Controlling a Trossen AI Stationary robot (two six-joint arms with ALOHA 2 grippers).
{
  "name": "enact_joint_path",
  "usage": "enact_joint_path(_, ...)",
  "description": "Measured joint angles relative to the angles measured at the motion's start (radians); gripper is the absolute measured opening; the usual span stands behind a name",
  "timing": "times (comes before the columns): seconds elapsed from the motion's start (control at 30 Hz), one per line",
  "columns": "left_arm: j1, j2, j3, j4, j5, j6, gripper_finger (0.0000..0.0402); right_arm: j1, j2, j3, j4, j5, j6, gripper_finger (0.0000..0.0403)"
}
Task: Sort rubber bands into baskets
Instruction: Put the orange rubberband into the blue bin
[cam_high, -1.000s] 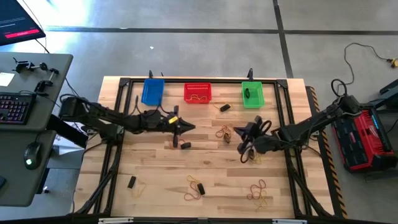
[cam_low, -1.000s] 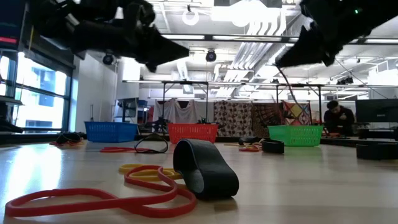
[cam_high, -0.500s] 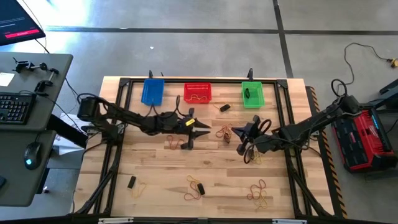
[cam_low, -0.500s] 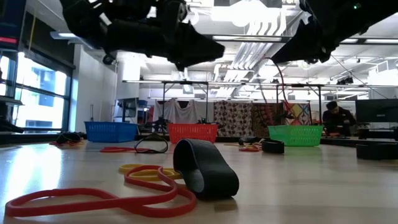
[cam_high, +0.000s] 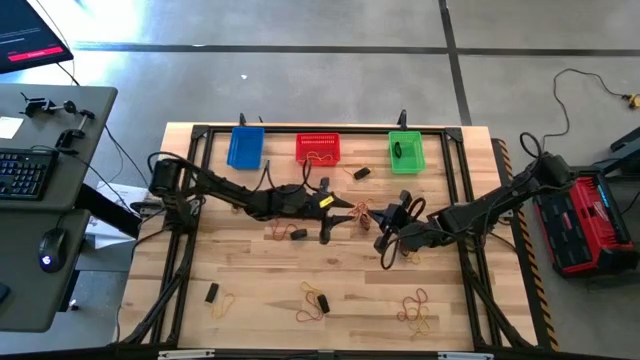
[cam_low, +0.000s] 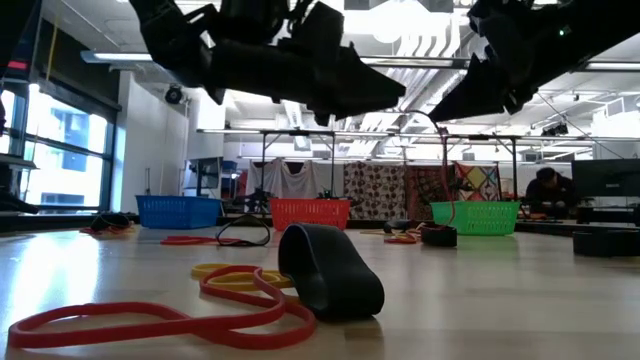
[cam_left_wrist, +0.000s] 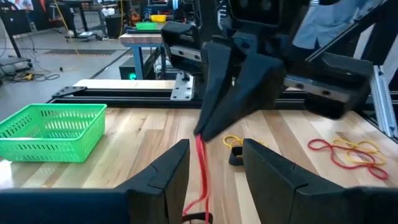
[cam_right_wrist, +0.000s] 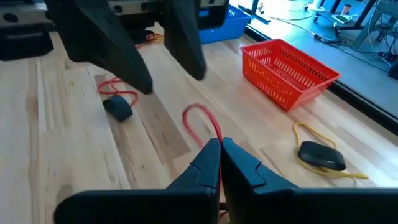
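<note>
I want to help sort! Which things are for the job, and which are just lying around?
For the job: rubber bands, red band in the right gripper, left gripper, blue basket, red basket, green basket.
Just lying about: keyboard, mouse, red case.

From overhead, the rubber bands scattered near the table's front edge (cam_high: 415, 308) are too small to count or tell apart by color. What lies inside the green basket (cam_high: 406, 151) is only a dark speck, and the tangle in the red basket (cam_high: 318, 149) cannot be resolved into single loops. At table height, both arms run off the top edge, so the left gripper (cam_low: 385, 95) and the right gripper (cam_low: 445, 108) show only as dark shapes against the ceiling lights. The red band (cam_right_wrist: 202, 119) pinched by the right gripper (cam_right_wrist: 220, 148) disappears behind its fingers.
</note>
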Motion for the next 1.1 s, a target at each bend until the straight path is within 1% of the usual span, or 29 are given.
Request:
enact_joint_path(0.23, 0.000, -0.001, 0.031, -0.074, -0.002, 0.000, 0.0145, 0.000, 0.037, 0.000, 0.087, -0.005, -0.052, 0.0000)
enact_joint_path(0.37, 0.000, -0.002, 0.044, -0.119, -0.002, 0.000, 0.0145, 0.000, 0.042, 0.000, 0.138, -0.026, -0.090, 0.0000)
enact_joint_path(0.63, -0.001, -0.002, 0.044, -0.132, 0.054, 0.019, 0.0145, 0.000, 0.042, 0.000, 0.174, -0.037, -0.113, 0.0000)
enact_joint_path(0.8, -0.001, -0.002, 0.044, -0.134, 0.055, 0.026, 0.0141, 0.000, 0.042, 0.000, 0.178, -0.038, -0.113, 0.0000)
enact_joint_path(0.93, -0.001, -0.002, 0.044, -0.135, 0.055, 0.027, 0.0110, 0.000, 0.042, 0.000, 0.179, -0.046, -0.113, 0.0000)
enact_joint_path(1.1, -0.001, -0.002, 0.044, -0.122, 0.085, 0.027, 0.0040, 0.000, 0.042, 0.000, 0.177, -0.046, -0.113, 0.0000)
